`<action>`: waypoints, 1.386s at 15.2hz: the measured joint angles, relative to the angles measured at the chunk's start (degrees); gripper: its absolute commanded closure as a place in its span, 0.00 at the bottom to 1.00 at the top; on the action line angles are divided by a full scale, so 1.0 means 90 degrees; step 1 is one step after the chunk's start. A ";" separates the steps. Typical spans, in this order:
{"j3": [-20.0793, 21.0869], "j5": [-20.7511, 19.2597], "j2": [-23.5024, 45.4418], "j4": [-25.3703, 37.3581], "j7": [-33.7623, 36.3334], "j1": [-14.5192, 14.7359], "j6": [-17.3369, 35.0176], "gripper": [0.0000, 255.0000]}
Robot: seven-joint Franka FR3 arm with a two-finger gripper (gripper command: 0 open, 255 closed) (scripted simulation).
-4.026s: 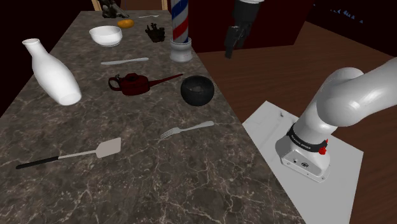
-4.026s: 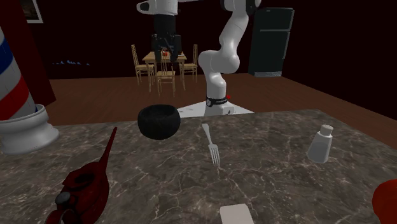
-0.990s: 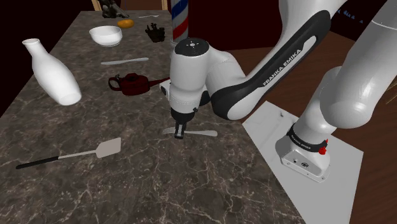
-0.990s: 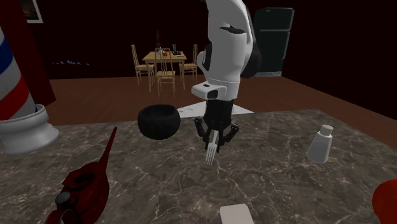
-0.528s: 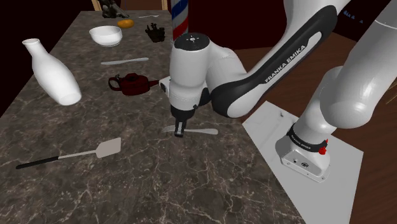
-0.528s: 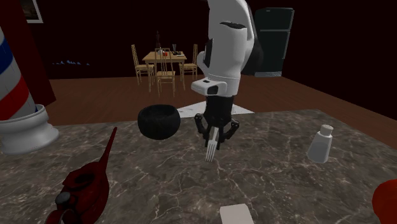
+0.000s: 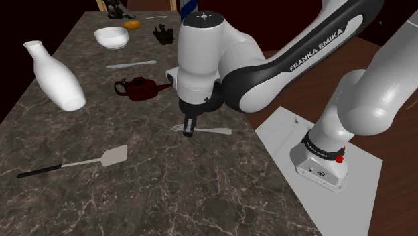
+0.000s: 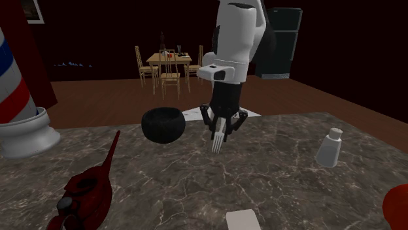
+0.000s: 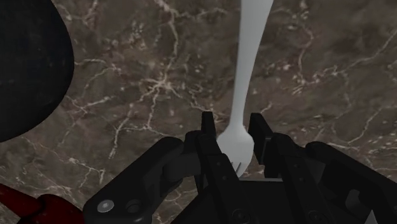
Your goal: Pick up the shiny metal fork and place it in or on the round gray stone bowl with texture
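Observation:
My gripper point(image 7: 188, 129) is shut on a pale metal fork point(image 7: 216, 131), gripping it near the tines. The fork hangs level, a little above the dark marble table point(image 7: 201, 194). In the second exterior view the fork point(image 8: 218, 142) points its tines toward the camera below the gripper point(image 8: 221, 131), with the round dark textured bowl point(image 8: 163, 124) just to that view's left. In the wrist view the fingers point(image 9: 210, 143) clasp the fork point(image 9: 245, 83) at its neck, the handle runs away from the hand, and the bowl point(image 9: 25, 70) lies off to one side.
A dark red watering can point(image 7: 137, 87), a white vase point(image 7: 57, 77), a spatula point(image 7: 100, 159), a knife point(image 7: 130, 64) and a white bowl point(image 7: 111, 37) stand on the table. A barber pole point(image 8: 16, 98) and a white shaker point(image 8: 329, 147) sit toward the table's ends.
The gripper has risen a little with the fork clasped in it, so the fork now hangs higher over the table. Nothing else has moved.

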 measured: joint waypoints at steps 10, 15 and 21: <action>-0.0147 0.0463 -0.0577 0.0403 -0.0415 0.0099 -0.0885 1.00; -0.0234 0.0601 -0.0803 0.0656 -0.0570 0.0128 -0.1335 1.00; -0.0316 0.0703 -0.1002 0.1019 -0.0687 0.0151 -0.1874 1.00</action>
